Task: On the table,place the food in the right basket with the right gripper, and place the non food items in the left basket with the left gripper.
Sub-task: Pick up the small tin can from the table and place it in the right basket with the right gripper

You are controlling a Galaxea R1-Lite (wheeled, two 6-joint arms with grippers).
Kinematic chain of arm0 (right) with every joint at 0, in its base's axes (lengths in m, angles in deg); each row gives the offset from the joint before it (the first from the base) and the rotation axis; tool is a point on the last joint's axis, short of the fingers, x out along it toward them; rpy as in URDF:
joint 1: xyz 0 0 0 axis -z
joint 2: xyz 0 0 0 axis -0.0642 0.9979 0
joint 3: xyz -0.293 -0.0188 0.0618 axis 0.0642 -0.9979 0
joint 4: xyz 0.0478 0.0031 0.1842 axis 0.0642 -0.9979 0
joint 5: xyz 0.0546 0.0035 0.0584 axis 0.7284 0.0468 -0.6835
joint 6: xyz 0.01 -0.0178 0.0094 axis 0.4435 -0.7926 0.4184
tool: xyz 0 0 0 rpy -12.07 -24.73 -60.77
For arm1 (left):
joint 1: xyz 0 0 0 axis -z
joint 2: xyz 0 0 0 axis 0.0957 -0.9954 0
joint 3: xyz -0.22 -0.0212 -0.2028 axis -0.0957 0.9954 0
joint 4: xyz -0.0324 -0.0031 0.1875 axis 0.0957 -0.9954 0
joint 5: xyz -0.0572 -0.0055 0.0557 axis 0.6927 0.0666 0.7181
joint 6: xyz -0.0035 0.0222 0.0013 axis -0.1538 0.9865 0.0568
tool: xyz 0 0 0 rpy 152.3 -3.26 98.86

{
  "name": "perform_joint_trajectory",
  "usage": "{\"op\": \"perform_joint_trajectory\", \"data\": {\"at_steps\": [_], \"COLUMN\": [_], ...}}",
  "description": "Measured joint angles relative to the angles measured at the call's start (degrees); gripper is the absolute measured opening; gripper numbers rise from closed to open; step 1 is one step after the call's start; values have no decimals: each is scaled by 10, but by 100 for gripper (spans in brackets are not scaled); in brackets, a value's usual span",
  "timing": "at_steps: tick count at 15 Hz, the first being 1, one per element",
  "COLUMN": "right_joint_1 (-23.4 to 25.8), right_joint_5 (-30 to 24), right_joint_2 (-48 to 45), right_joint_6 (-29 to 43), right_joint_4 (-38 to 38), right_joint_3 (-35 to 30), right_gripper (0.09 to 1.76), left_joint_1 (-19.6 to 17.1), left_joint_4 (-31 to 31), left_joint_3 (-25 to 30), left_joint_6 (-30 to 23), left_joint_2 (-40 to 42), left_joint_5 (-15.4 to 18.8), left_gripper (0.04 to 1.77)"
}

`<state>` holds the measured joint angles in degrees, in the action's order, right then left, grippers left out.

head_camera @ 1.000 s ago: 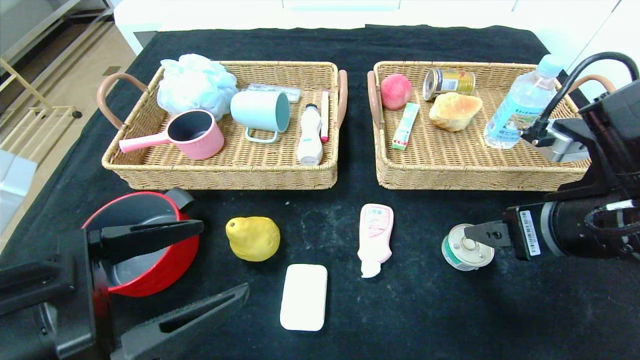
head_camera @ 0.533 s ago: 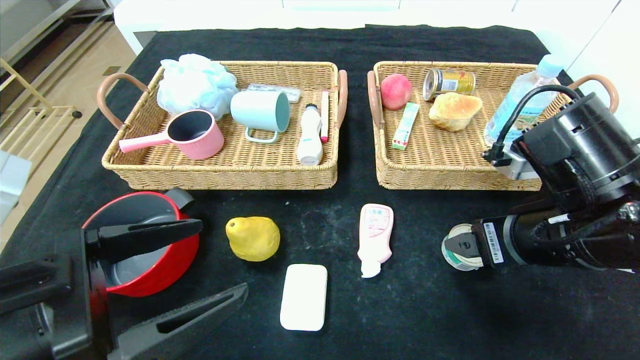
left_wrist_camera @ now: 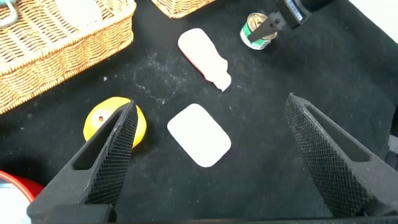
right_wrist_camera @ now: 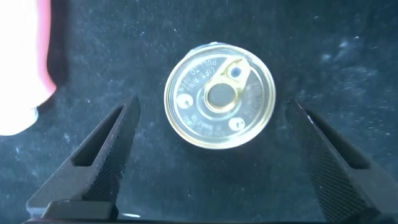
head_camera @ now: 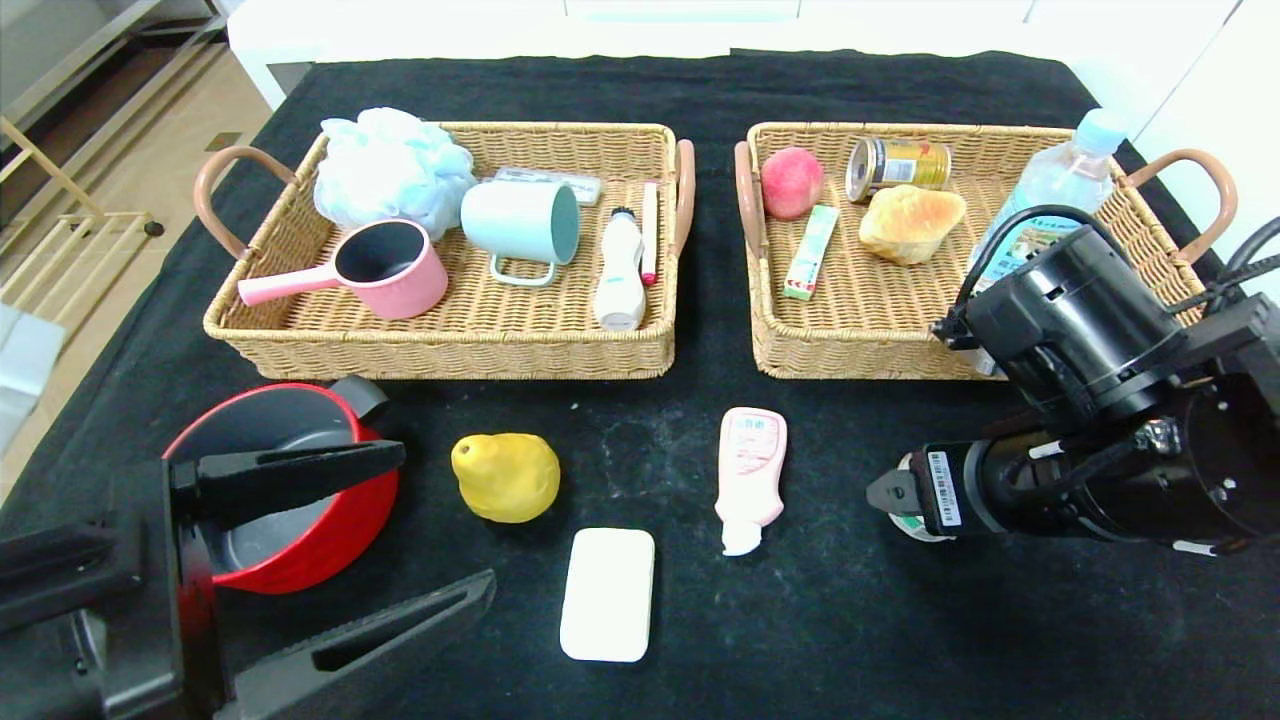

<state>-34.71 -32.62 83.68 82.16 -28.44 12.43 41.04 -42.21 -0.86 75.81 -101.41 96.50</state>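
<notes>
A small tin can with a pull-tab lid (right_wrist_camera: 219, 94) stands on the black cloth at the front right. My right gripper (right_wrist_camera: 212, 104) hangs over it, open, one finger on each side and neither touching it. In the head view the right gripper (head_camera: 895, 495) hides most of the can (head_camera: 912, 525). My left gripper (head_camera: 445, 518) is open at the front left, holding nothing. Loose on the cloth lie a yellow pear (head_camera: 505, 477), a white soap bar (head_camera: 607, 594), a pink tube (head_camera: 750, 475) and a red pot (head_camera: 370, 510).
The left basket (head_camera: 440, 352) holds a bath puff, pink ladle cup, mint mug and other small items. The right basket (head_camera: 860, 355) holds a peach, a gold can, bread, a green stick pack and a water bottle (head_camera: 1060, 180), just behind my right arm.
My right arm has swung left and down over the small can, covering more of it and of the water bottle. The left arm has not moved.
</notes>
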Motion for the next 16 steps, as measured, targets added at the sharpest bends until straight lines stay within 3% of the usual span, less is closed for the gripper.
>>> {"op": "perform_joint_trajectory", "data": {"at_steps": [16], "right_joint_1": [2], "right_joint_5": [11], "right_joint_2": [31], "right_joint_6": [12], "right_joint_4": [1], "right_joint_3": [3], "right_gripper": [171], "left_joint_1": [0], "left_joint_4": [0], "left_joint_3": [0], "left_joint_6": [4], "left_joint_2": [2], "left_joint_5": [-1], "left_gripper": [172]}}
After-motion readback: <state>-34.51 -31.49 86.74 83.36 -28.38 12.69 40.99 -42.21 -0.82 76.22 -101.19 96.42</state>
